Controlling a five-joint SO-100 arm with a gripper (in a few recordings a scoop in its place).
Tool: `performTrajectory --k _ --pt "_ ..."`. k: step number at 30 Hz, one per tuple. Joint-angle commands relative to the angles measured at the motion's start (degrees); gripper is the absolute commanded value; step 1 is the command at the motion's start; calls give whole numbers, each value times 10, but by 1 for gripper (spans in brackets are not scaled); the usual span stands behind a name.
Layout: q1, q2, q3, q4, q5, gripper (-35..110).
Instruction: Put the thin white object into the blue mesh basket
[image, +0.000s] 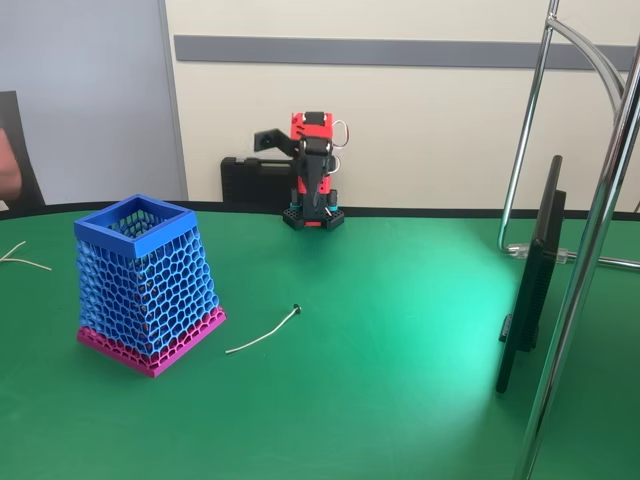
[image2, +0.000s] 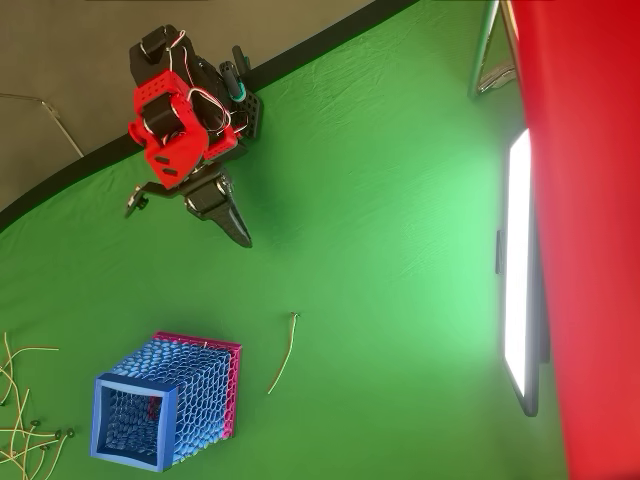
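Note:
The thin white object (image: 262, 335) (image2: 282, 355) lies flat on the green table, its small dark knob at the end nearer the arm. The blue mesh basket (image: 150, 290) (image2: 205, 395) stands upright on its magenta base just left of the strand in both views, a short gap between them. My red and black arm is folded at the table's far edge. Its gripper (image: 287, 175) (image2: 190, 222) is closed, with the fingers together. Nothing is between the fingers, and the gripper is well away from the strand.
Several pale strands (image: 20, 255) (image2: 25, 400) lie at the table's left edge beyond the basket. A dark monitor (image: 535, 280) (image2: 520, 270) and a chrome stand (image: 590, 250) stand on the right. A black case (image: 255, 182) sits behind the arm. A hand (image: 8, 165) shows at the left edge.

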Motion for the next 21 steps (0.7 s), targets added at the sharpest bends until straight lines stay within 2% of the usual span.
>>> performTrajectory --k 1,6,11,21 --pt "16 -105 -78 -18 -4 0" --pt "60 -328 -200 -69 -14 0" --pt "76 -425 -245 -152 -31 0" --pt "84 -635 -396 -184 -55 0"
